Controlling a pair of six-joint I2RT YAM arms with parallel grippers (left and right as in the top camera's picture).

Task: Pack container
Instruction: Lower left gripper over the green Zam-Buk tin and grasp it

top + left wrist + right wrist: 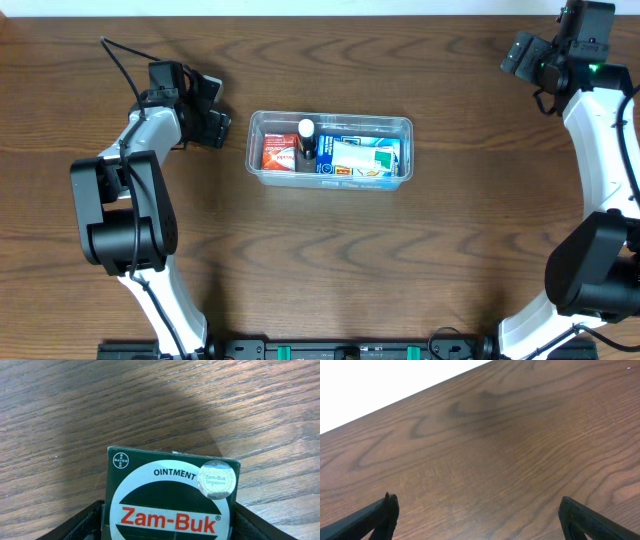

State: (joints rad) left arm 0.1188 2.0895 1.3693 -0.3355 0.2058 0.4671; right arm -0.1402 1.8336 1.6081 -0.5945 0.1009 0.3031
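Note:
The clear plastic container (330, 150) sits at the table's middle. It holds an orange-red box (279, 152), a small dark bottle with a white cap (306, 138) and a blue and white box (358, 158). My left gripper (214, 124) is just left of the container and is shut on a dark green Zam-Buk ointment box (172, 497), which sits between the fingers in the left wrist view. My right gripper (522, 52) is open and empty at the far right back; its two fingertips (477, 515) show over bare wood.
The brown wooden table (330, 260) has its back edge against a white surface (380, 385). The arm bases stand at the front left and front right.

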